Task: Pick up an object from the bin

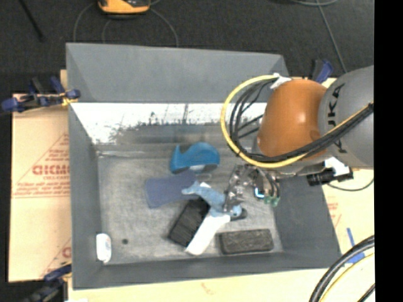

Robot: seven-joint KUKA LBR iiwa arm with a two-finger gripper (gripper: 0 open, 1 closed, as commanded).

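Grey bin (157, 74) (things heaped mid-floor): the gripper (235, 199) hangs over a pale blue scrap (210, 195), near a black box (187, 223) and a white tube (203, 234); its grip cannot be told.

You see the gripper (239, 194) low over the right-middle floor of the bin (176, 74), just beside a light-blue piece (210, 194). Close by lie a black flat box (187, 223), a white handle (204, 234) and a dark grey block (245, 240). A small white thing (103, 246) lies well apart, in the near-left corner.
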